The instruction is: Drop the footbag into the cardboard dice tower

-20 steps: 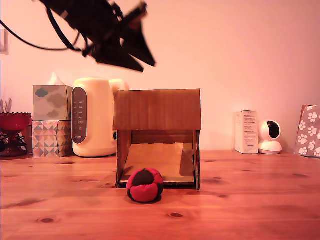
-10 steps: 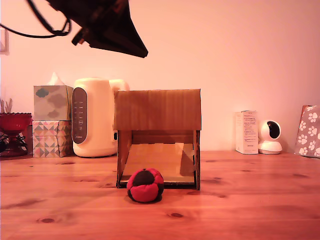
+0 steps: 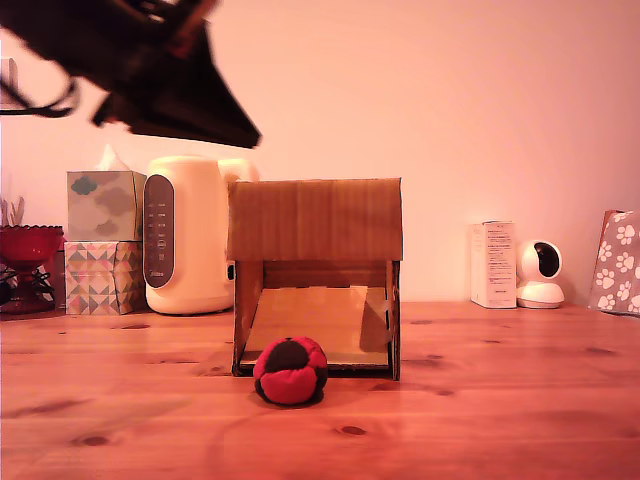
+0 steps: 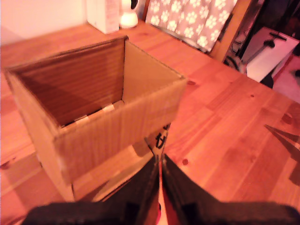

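Red-and-black footbag (image 3: 290, 370) sits on the wooden counter (image 3: 500, 400), nearest the exterior camera, just in front of the cardboard dice tower (image 3: 315, 220) at its ramp mouth. Being round, it shows no long axis or heading. Tower's open top faces up, its ramp opening towards the near edge. Over the last second the arm has swung towards the exterior view's left, away from the tower top. Claw (image 4: 160, 173) is pressed together, empty. Judgement: drop done, arm retreating.
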`<action>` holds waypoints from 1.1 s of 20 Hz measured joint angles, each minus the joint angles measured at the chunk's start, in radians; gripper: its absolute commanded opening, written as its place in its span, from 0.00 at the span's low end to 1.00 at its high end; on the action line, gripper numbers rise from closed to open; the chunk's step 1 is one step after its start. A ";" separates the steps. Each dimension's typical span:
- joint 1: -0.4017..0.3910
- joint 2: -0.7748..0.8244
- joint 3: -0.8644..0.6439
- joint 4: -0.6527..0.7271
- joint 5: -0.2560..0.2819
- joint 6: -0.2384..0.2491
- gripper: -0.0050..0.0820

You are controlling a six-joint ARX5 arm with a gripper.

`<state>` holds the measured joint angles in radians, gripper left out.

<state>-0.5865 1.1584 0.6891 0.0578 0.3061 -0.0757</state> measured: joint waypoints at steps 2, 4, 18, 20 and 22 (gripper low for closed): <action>0.000 -0.026 -0.043 0.019 0.000 -0.005 0.03; 0.000 -0.046 -0.091 0.027 0.000 -0.024 0.03; -0.003 -0.035 -0.208 -0.036 0.000 -0.053 0.03; -0.003 -0.035 -0.208 -0.034 0.000 -0.053 0.03; -0.003 -0.024 -0.208 -0.014 0.000 -0.053 0.03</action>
<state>-0.5892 1.1347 0.4816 0.0441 0.3061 -0.1287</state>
